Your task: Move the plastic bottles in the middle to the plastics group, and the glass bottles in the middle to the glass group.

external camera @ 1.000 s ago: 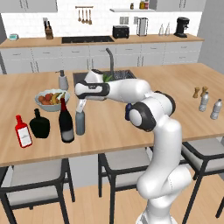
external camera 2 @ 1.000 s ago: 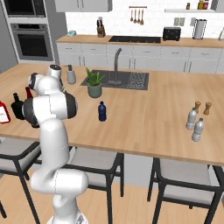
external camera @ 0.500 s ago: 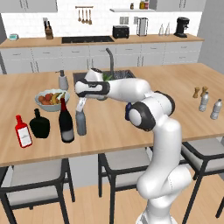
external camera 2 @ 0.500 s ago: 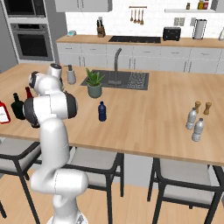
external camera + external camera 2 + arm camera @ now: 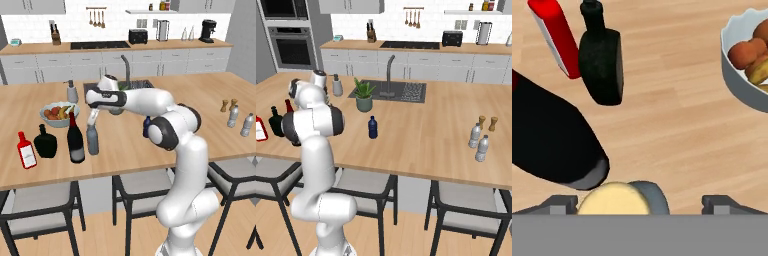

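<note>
The grey-blue glass bottle (image 5: 92, 140) with a gold-tan cap (image 5: 613, 199) stands on the island counter just right of the black wine bottle (image 5: 75, 138). My gripper (image 5: 93, 118) hovers right over that cap, open, with the left fingertip (image 5: 558, 204) close against its edge and only the right one well clear. Left of the wine bottle (image 5: 552, 145) are the squat black flask (image 5: 45, 143) and the flat red bottle (image 5: 26, 151). The small dark-blue plastic bottle (image 5: 372, 127) stands mid-counter. Two clear ribbed water bottles (image 5: 474, 135) (image 5: 482, 148) stand at the far right.
A fruit bowl (image 5: 46, 107) sits just behind the glass bottles. A grey soap dispenser (image 5: 72, 93), a potted plant (image 5: 363, 96) and the sink (image 5: 406, 91) lie further back. Two small shakers (image 5: 228, 105) stand by the water bottles. Stools line the counter's front edge.
My jaws have spread wide and let go of the grey-blue bottle, which stays standing beside the wine bottle. The arm has hardly moved.
</note>
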Available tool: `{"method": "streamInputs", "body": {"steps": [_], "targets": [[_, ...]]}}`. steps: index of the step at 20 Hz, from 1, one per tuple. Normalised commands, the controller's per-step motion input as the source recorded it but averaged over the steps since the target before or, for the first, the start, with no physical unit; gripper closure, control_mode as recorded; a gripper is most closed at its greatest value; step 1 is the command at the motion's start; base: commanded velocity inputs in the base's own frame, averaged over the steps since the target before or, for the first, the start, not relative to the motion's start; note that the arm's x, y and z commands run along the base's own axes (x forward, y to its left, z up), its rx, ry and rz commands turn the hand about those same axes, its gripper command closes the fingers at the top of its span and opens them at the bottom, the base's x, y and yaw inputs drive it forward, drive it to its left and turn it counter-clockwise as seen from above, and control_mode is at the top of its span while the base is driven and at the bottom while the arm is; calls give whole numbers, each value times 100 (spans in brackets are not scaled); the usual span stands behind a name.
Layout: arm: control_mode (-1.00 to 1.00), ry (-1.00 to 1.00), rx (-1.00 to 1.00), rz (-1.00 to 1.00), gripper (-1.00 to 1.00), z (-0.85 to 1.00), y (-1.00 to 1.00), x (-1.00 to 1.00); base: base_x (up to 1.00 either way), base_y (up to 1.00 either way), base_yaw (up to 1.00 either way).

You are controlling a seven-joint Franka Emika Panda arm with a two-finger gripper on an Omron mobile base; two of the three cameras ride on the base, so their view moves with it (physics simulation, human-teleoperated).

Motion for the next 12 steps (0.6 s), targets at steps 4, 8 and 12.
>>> {"method": "streamInputs", "body": {"steps": [4,8,12], "targets": [[-100,0,0,-2,-100,11,-27,-7,0,0,0],[-100,0,0,-4,-100,10,-33,-7,0,0,0],[-100,0,0,-7,-100,16,-44,-5,0,0,0]]}}
